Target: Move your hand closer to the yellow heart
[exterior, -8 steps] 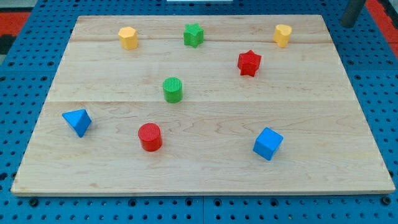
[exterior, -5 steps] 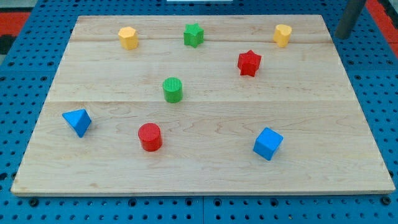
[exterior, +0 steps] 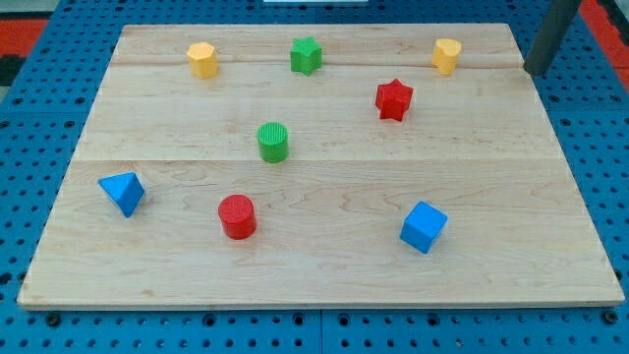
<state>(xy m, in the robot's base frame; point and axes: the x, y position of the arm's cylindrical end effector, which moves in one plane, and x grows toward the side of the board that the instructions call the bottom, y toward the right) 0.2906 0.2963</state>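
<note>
The yellow heart [exterior: 446,55] stands near the top right corner of the wooden board [exterior: 324,265]. My tip [exterior: 535,71] is the lower end of a dark rod coming down from the view's top right. It sits at the board's right edge, to the right of the yellow heart and a little lower in the view. It touches no block.
A yellow hexagon [exterior: 202,60] and a green star [exterior: 306,54] stand along the top. A red star [exterior: 393,99], a green cylinder [exterior: 273,142], a red cylinder [exterior: 237,216], a blue pyramid [exterior: 123,192] and a blue cube [exterior: 424,227] lie lower down.
My tip has moved down and slightly left, from the view's top right corner towards the board's right edge. No block has moved.
</note>
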